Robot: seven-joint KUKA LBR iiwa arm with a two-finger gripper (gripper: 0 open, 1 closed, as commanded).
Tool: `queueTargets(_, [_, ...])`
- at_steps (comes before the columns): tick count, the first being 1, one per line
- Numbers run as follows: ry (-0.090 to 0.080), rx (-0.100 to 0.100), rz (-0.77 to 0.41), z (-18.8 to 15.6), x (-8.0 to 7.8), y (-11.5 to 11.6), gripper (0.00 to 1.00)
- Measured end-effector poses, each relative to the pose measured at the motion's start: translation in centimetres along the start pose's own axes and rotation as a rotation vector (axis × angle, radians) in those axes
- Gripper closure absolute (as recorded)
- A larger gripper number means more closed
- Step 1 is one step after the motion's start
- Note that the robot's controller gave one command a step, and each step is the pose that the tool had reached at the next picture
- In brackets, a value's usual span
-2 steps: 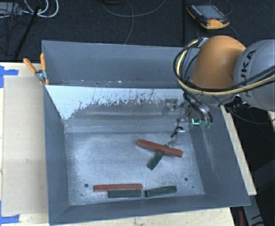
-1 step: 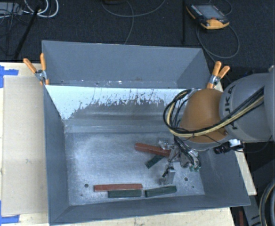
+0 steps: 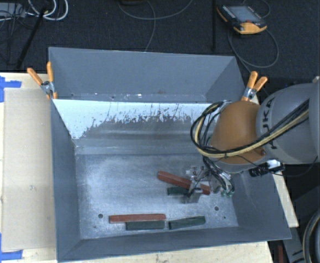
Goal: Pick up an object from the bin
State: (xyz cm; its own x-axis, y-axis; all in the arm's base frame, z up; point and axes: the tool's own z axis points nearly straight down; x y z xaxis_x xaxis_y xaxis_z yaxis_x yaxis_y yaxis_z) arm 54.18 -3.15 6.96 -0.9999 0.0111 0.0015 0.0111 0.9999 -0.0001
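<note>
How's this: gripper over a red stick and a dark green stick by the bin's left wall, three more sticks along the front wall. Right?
Wrong side. In the camera view the gripper is over the red stick and dark green stick right of the bin's middle, with three more sticks along the front wall.

Layout of the bin (image 3: 67,163), all places referred to my end effector (image 3: 196,188). My end effector stands low over the bin floor, right of centre. A slanted bar (image 3: 172,177) reaches it with its right end and runs up and leftward away from it. A shorter bar (image 3: 177,190) lies just left of my end effector, below the slanted bar. Well apart, nearer the front wall and left of my end effector, lies a long bar (image 3: 137,218). A second bar (image 3: 145,226) lies alongside its front edge. A third bar (image 3: 187,221) lies just right of the second, nearly below my end effector.
</note>
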Motion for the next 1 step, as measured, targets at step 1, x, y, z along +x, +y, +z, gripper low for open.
queueTargets(1, [-0.01, 0.0, 0.018, -16.42, 0.71, -0.14, 1.0])
